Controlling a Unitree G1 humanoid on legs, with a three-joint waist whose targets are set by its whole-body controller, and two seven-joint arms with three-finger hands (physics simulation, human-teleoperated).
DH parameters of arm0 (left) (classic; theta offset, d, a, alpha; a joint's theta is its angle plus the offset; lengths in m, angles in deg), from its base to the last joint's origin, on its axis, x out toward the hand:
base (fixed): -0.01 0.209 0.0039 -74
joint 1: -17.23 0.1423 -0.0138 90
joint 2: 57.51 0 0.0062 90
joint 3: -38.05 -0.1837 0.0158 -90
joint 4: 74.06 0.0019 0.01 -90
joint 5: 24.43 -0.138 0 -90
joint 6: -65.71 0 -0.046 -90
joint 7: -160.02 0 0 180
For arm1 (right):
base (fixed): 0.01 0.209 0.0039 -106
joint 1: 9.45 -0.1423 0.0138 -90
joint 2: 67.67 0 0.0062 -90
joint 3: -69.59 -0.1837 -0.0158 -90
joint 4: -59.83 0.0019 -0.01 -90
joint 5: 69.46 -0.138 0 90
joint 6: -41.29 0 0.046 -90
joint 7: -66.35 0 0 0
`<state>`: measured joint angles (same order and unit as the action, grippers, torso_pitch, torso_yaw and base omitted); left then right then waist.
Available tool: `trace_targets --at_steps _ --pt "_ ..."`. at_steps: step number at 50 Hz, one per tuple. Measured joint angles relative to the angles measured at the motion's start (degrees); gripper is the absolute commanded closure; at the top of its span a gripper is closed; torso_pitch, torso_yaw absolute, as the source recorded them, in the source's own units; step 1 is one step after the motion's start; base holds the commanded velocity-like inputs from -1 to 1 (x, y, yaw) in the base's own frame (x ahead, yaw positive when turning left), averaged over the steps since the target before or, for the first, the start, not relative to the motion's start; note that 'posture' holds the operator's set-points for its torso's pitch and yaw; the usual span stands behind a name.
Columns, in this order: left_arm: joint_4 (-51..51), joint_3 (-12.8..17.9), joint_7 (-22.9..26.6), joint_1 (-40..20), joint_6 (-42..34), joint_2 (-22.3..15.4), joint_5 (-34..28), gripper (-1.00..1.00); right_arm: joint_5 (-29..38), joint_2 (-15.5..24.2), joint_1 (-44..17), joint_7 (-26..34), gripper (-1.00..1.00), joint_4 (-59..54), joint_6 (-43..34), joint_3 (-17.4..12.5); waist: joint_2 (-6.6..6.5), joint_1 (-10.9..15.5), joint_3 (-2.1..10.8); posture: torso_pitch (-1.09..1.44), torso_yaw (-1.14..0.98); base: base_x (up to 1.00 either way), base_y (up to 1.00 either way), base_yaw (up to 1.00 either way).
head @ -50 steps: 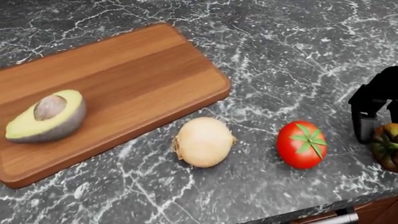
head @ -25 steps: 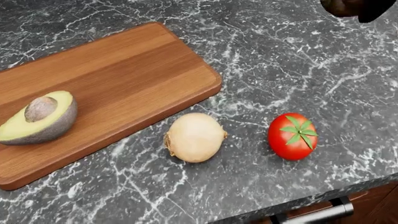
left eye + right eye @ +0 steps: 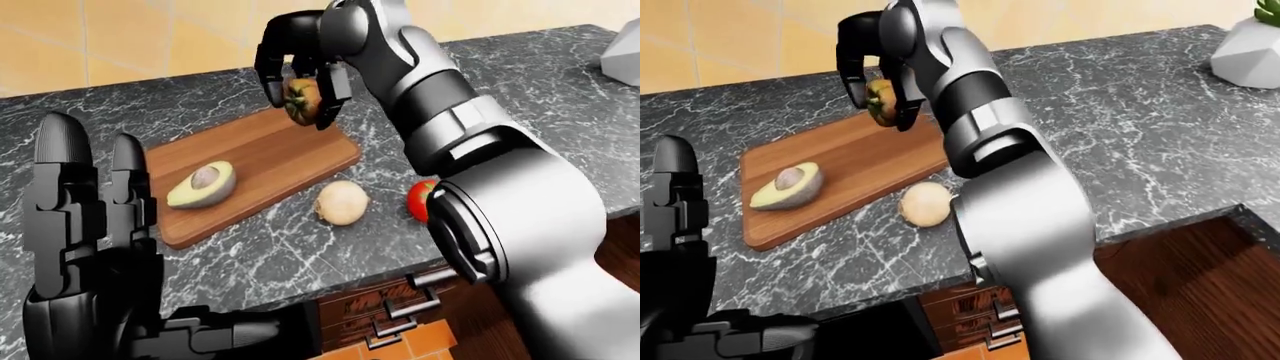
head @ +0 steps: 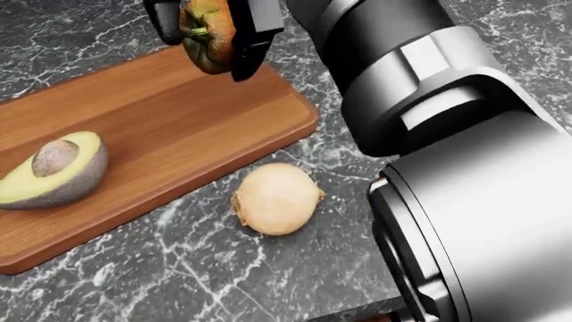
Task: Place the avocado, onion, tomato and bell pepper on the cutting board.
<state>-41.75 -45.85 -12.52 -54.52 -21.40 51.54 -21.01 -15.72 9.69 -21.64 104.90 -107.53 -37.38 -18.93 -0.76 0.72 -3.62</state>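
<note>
Above cutting board [image 3: 262, 150]: bell pepper [image 3: 301, 100], stem sideways.

The countertop [image 3: 250, 247] is dark marble-look stone with white veining, faintly glossy. The cutting board [image 3: 270, 154] is smooth, satin-finished wood with lengthwise grain. The right arm [image 3: 440, 105] wears smooth grey metal-like shells — the left hand [image 3: 85, 217] is glossy black plastic.

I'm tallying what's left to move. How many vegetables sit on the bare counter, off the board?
2: the onion lies just below the cutting board in the left-eye view, and the tomato to its right, half hidden behind the right arm.
</note>
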Motion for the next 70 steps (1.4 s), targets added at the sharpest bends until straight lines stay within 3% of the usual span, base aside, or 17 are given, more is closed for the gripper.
trace_targets --at_steps 10,21,46,47,48,49,50,65,70 --pt "-0.4 0.3 0.1 -0.1 -0.4 0.1 0.4 -1.0 -1.8 -4.8 -1.1 -3.5 1.0 0.3 -0.5 0.3 -0.14 0.1 0.24 0.0 0.0 0.0 0.0 0.0" --pt "-0.4 0.8 -0.1 -0.1 -0.3 -0.2 0.9 -1.0 -1.6 -8.5 2.0 -7.3 1.0 -0.4 -0.2 1.3 -0.24 0.1 0.2 0.0 0.0 0.0 0.0 0.0" --pt "-0.4 1.1 0.1 0.0 -0.2 0.1 1.3 -1.0 0.4 -11.5 6.2 -9.3 1.0 -0.8 0.1 2.1 -0.33 0.0 0.43 0.0 0.0 0.0 0.0 0.0" --pt "-0.4 1.0 0.2 0.0 -0.2 0.1 1.3 -1.0 0.5 -11.4 6.2 -9.4 0.93 -0.7 0.1 2.2 -0.32 0.0 0.45 0.0 0.0 0.0 0.0 0.0" --pt "-0.4 1.0 0.2 0.0 -0.2 0.1 1.2 -1.0 0.5 -11.4 6.1 -9.4 0.14 -0.7 0.0 2.2 -0.32 -0.1 0.47 0.0 0.0 0.0 0.0 0.0" --pt "-0.3 1.1 0.2 0.1 -0.2 0.1 1.3 -1.0 0.6 -11.4 6.0 -9.5 -0.45 -0.6 0.0 2.2 -0.32 -0.1 0.5 0.0 0.0 0.0 0.0 0.0" --pt "-0.3 1.1 0.2 0.1 -0.2 0.1 1.3 -1.0 0.7 -11.4 6.0 -9.6 -0.83 -0.6 -0.1 2.2 -0.34 -0.1 0.53 0.0 0.0 0.0 0.0 0.0" --pt "-0.4 1.0 0.1 -0.1 -0.4 0.0 1.4 -1.0 0.8 -11.4 5.4 -9.6 -0.83 -0.6 -0.5 2.1 -0.44 -0.1 0.68 0.0 0.0 0.0 0.0 0.0" --pt "-0.4 0.8 0.1 -0.1 -0.4 0.0 1.3 -1.0 0.1 -6.0 -0.9 -6.9 -0.79 -1.2 -0.6 0.8 -0.04 0.2 -0.03 0.0 0.0 0.0 0.0 0.0"
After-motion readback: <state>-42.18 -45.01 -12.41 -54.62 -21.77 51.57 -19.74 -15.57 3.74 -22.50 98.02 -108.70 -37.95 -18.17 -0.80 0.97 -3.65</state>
